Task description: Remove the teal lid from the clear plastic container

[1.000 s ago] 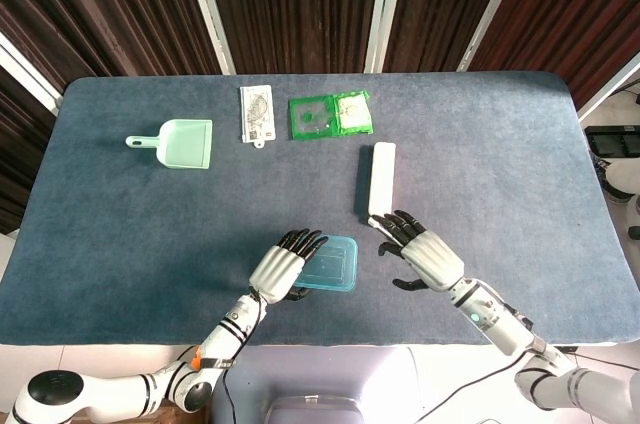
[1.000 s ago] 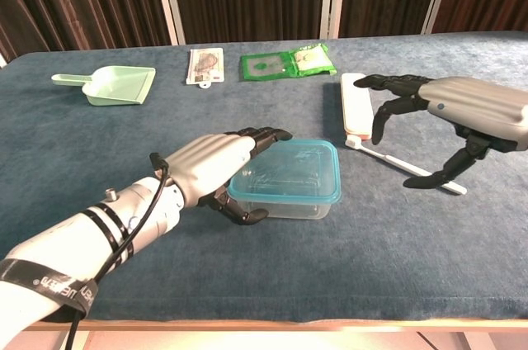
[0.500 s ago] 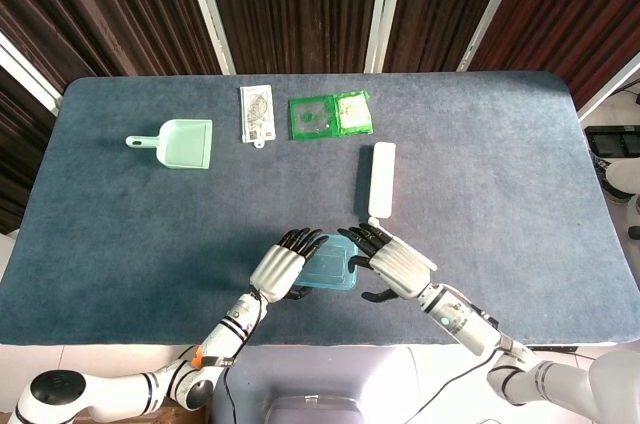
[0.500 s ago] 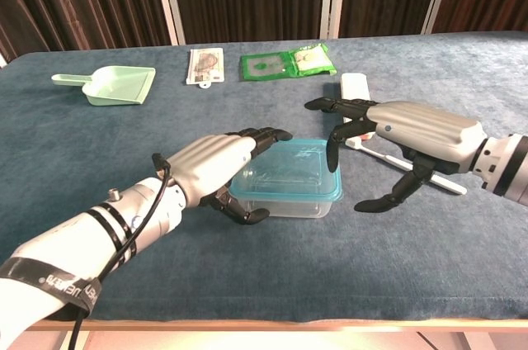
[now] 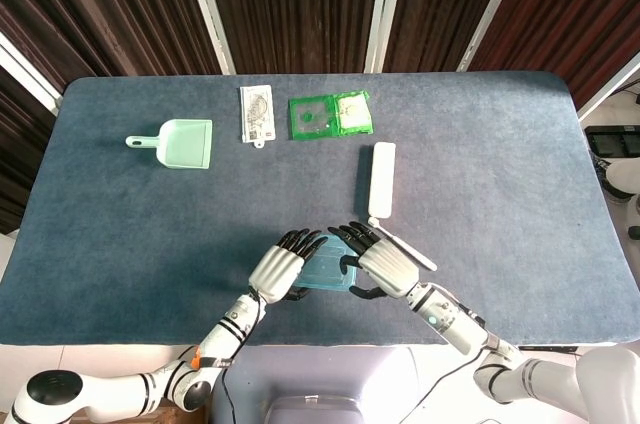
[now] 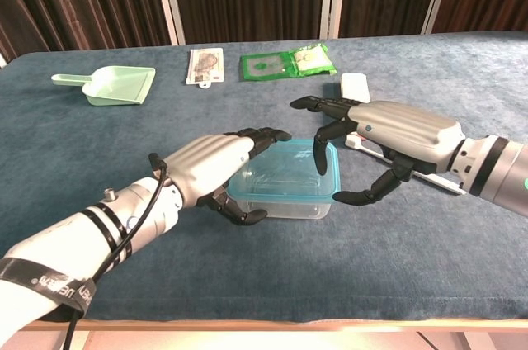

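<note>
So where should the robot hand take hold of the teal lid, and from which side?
Probably at the lid's right edge, where its thin rim overhangs the clear container wall and gives fingertips something to hook under. Come from the right: the left robot hand covers the left end and steadies the box, while the right robot hand hangs open by that free edge.

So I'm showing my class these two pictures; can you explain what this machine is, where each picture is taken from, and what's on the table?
It is a two-armed robot with robot hands, steered by a person. One picture looks down from its head, the other forward from its chest. On the blue table sit a clear container with a teal lid, a mint dustpan, a white card, a green packet and a white bar. The left robot hand steadies the container; the right robot hand hangs open by the lid's right edge.
</note>
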Robot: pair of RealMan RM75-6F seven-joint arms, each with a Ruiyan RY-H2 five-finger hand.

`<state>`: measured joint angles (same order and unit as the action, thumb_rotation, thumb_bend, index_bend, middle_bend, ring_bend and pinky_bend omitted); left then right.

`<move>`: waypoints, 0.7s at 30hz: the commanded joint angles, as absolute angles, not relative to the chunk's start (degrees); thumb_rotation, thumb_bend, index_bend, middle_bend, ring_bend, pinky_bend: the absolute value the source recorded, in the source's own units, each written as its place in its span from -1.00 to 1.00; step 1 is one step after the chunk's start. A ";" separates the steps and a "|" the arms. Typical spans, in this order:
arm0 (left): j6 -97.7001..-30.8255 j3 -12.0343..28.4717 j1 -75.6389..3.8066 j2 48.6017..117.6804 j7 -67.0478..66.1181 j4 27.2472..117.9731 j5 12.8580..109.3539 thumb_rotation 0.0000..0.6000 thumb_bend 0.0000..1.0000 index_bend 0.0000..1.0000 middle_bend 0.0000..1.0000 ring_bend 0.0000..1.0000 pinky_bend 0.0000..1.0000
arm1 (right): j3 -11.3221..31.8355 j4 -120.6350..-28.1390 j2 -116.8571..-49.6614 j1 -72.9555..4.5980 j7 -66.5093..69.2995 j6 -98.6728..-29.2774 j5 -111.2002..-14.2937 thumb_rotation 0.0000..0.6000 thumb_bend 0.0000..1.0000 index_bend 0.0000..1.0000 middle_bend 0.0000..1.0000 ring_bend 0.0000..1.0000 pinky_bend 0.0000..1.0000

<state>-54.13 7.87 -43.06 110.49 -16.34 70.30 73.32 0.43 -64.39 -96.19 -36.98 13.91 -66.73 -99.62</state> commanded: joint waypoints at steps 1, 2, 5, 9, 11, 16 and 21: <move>-54.09 7.92 -43.04 110.41 -16.41 70.40 73.22 1.00 -0.30 -1.00 0.12 0.03 0.43 | 0.07 -64.68 -96.18 -37.02 13.79 -67.06 -99.73 1.00 -0.31 0.26 -0.78 -1.00 -1.00; -54.12 7.93 -43.03 110.37 -16.48 70.45 73.21 1.00 -0.30 -1.00 0.12 0.03 0.43 | -0.07 -64.82 -96.10 -37.02 13.63 -67.34 -99.84 1.00 -0.31 0.26 -0.78 -1.00 -1.00; -54.08 7.96 -43.05 110.29 -16.44 70.60 73.22 1.00 -0.30 -1.00 0.12 0.03 0.43 | -0.40 -65.33 -95.80 -36.97 13.11 -67.83 -99.95 1.00 -0.31 0.26 -0.78 -1.00 -1.00; -54.01 7.97 -43.09 110.24 -16.53 70.60 73.19 1.00 -0.30 -1.00 0.12 0.03 0.43 | -0.73 -65.98 -95.30 -36.86 12.97 -68.27 -99.84 1.00 -0.31 0.23 -0.78 -1.00 -1.00; -54.03 7.97 -43.09 110.28 -16.57 70.51 73.19 1.00 -0.30 -1.00 0.12 0.03 0.43 | -0.81 -66.04 -95.25 -36.96 12.79 -68.05 -99.62 1.00 -0.31 0.23 -0.78 -1.00 -1.00; -54.05 7.87 -43.03 110.33 -16.75 70.45 73.16 1.00 -0.30 -1.00 0.12 0.03 0.43 | -0.81 -66.05 -95.56 -37.20 12.33 -67.58 -99.05 1.00 -0.31 0.24 -0.78 -1.00 -1.00; -53.98 7.76 -43.02 110.43 -16.65 70.34 73.24 1.00 -0.30 -1.00 0.13 0.03 0.43 | -0.64 -65.85 -96.09 -37.56 12.16 -66.92 -98.33 1.00 -0.31 0.25 -0.78 -1.00 -1.00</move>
